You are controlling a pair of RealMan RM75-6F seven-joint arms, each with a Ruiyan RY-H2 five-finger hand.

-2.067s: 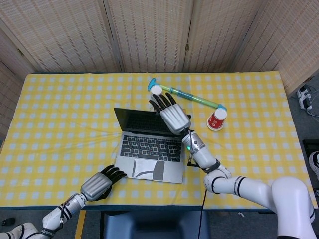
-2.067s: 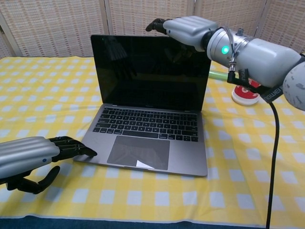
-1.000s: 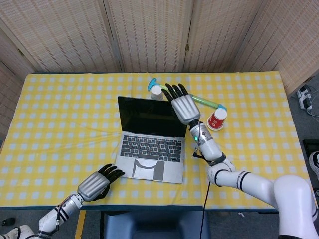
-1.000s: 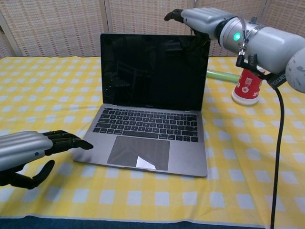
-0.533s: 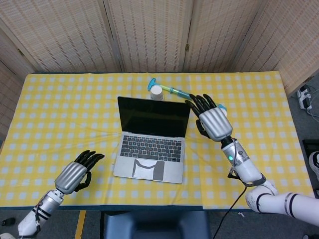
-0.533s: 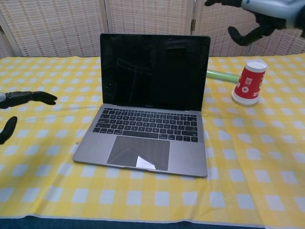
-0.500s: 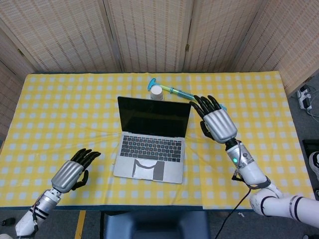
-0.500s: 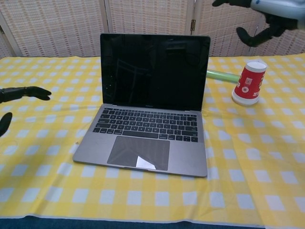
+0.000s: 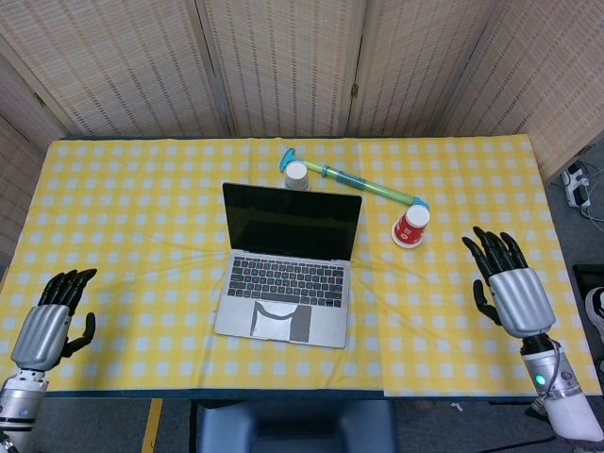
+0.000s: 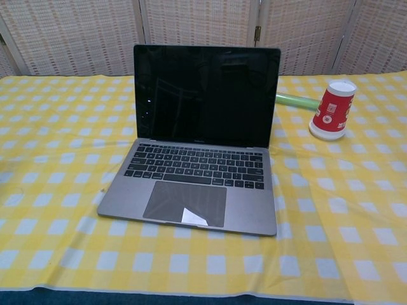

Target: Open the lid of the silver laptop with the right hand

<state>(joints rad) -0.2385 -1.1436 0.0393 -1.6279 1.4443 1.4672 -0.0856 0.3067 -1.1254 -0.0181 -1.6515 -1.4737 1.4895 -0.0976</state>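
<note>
Viewing head camera: your silver laptop [image 9: 288, 267] sits lid-up mid-table [image 9: 132, 189]; right hand [image 9: 511, 288] hovers near the right edge, fingers spread, holding nothing; left hand [image 9: 49, 321] likewise at the left edge | chest camera: silver laptop open, screen dark; red cup [image 10: 332, 110] upside down right of it; no hands visible.

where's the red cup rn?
Head view: red cup stands upside down right of the silver laptop, by the green tube's right end.

Cloth: I see a yellow-and-white checked tablecloth [image 9: 142, 217].
Laptop: silver open laptop [image 9: 288, 274], black screen.
Cup: red-and-white paper cup [image 9: 411, 226], left of my silver-and-black right hand [image 9: 510, 288].
</note>
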